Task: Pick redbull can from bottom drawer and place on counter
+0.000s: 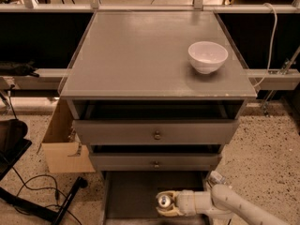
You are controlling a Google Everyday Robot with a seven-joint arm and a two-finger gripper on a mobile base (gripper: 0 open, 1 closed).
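Observation:
The redbull can [164, 200] shows its shiny silver top between my gripper's pale fingers, over the open bottom drawer [136, 196]. My gripper [165, 203] reaches in from the lower right on a white arm and is shut on the can. The can's body is mostly hidden by the fingers. The counter [140, 55] is the flat grey top of the cabinet, above the two knobbed drawers.
A white bowl [207, 56] stands on the counter's right side. A cardboard box [63, 144] sits left of the cabinet. Black cables and a stand [56, 200] lie on the speckled floor at left. A rail frame runs behind the cabinet.

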